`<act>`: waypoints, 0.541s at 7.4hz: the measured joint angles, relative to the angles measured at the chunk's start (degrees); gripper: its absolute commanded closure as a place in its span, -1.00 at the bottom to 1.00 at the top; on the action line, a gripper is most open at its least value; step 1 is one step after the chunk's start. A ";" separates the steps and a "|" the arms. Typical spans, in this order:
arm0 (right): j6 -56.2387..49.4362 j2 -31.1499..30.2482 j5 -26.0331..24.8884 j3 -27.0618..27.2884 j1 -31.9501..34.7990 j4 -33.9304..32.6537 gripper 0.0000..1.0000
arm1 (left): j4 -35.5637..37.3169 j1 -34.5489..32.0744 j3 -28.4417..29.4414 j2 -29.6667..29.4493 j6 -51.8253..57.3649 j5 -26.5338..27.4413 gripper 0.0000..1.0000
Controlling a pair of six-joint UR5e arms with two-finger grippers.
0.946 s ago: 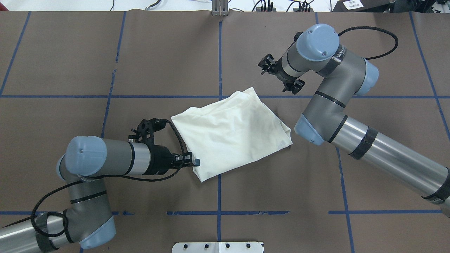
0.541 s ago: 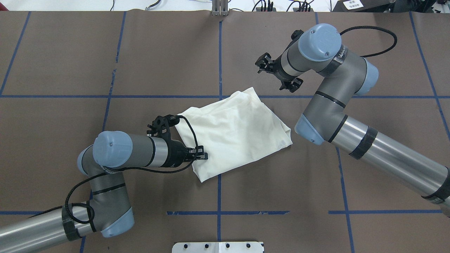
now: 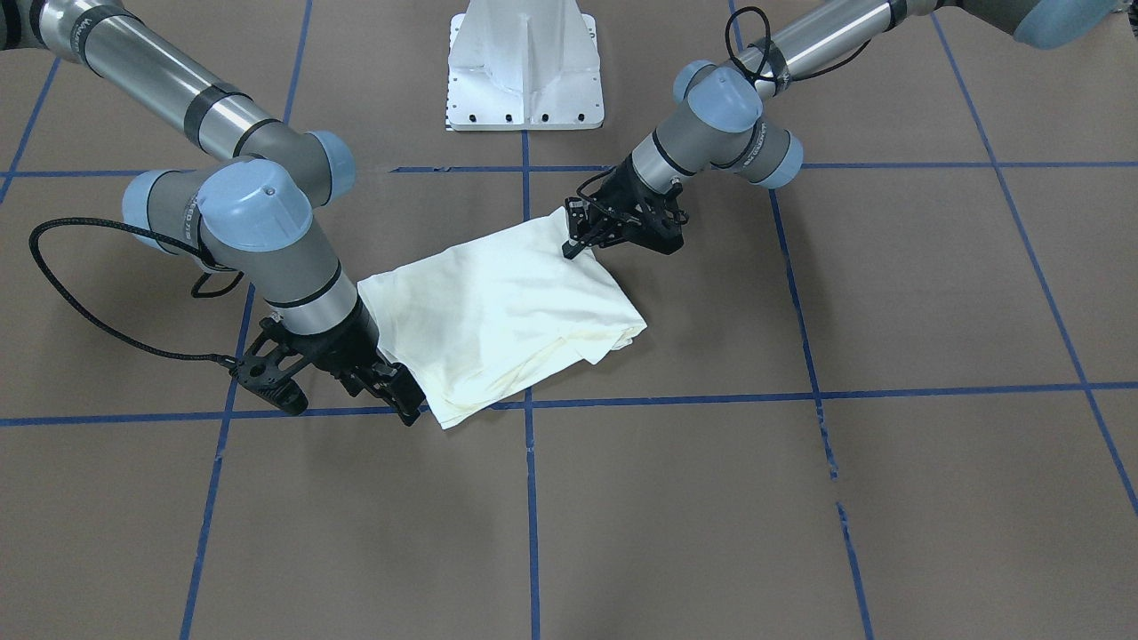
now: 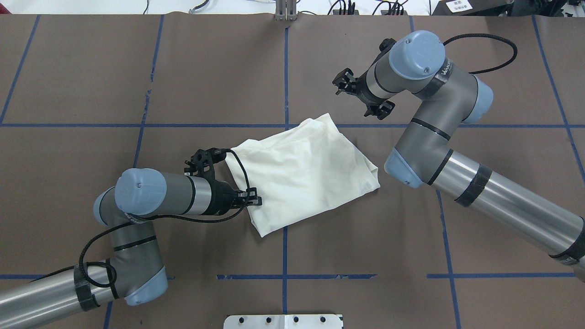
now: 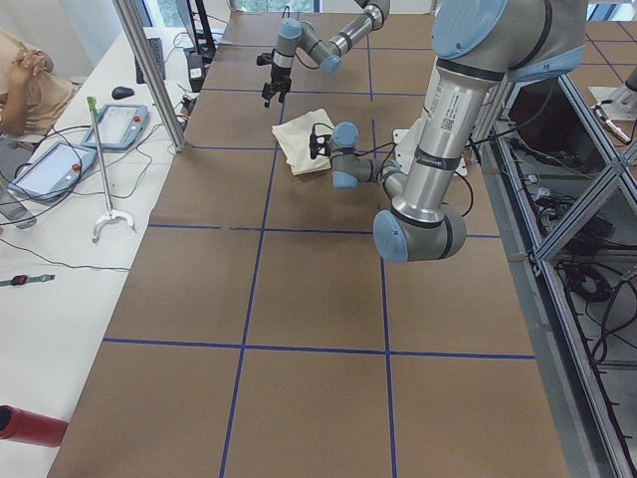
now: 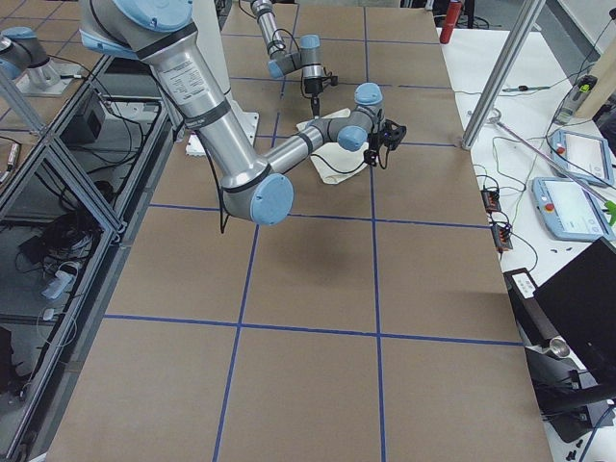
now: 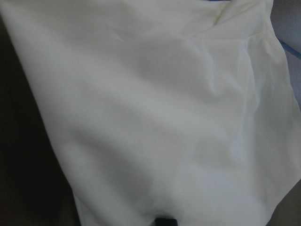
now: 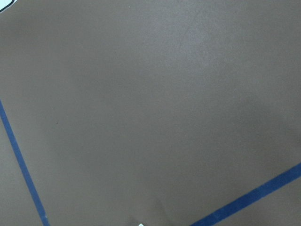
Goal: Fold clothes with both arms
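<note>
The cream shirt (image 4: 306, 169) lies folded into a flat slanted packet at the table's middle, plain side up (image 3: 498, 311). My left gripper (image 4: 255, 201) sits low at the packet's left edge, tip touching the cloth (image 3: 572, 247). It looks shut, and no fabric is lifted. In the left wrist view the shirt (image 7: 164, 108) fills the frame, with one dark fingertip (image 7: 164, 221) at the bottom. My right gripper (image 4: 343, 82) hangs above the bare table just past the shirt's far corner (image 3: 387, 396). It is open and holds nothing. The right wrist view shows only brown table and blue tape.
The robot's white pedestal base (image 3: 524, 71) stands at the near table edge. Blue tape lines (image 4: 284, 256) grid the brown table cover. A side desk with tablets (image 5: 60, 164) and a metal post (image 5: 149, 70) runs along the far edge, and a person (image 5: 20, 80) sits there.
The left arm swung forward; its gripper slid from the shirt's left edge onto the cloth, then backed off a little. The shirt's upper left corner stayed in place. The right wrist barely moved.
</note>
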 measured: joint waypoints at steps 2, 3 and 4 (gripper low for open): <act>-1.79 -0.67 0.09 0.11 0.94 0.05 -1.00 | 0.15 -1.81 -4.18 5.74 0.09 -0.02 1.00; -3.49 -1.84 1.02 0.57 2.32 0.11 -1.00 | 0.20 -3.74 -5.69 8.33 0.62 -0.32 1.00; -5.96 -3.77 3.44 1.51 4.82 0.16 -1.00 | 0.23 -6.64 -6.64 11.11 3.20 -1.53 1.00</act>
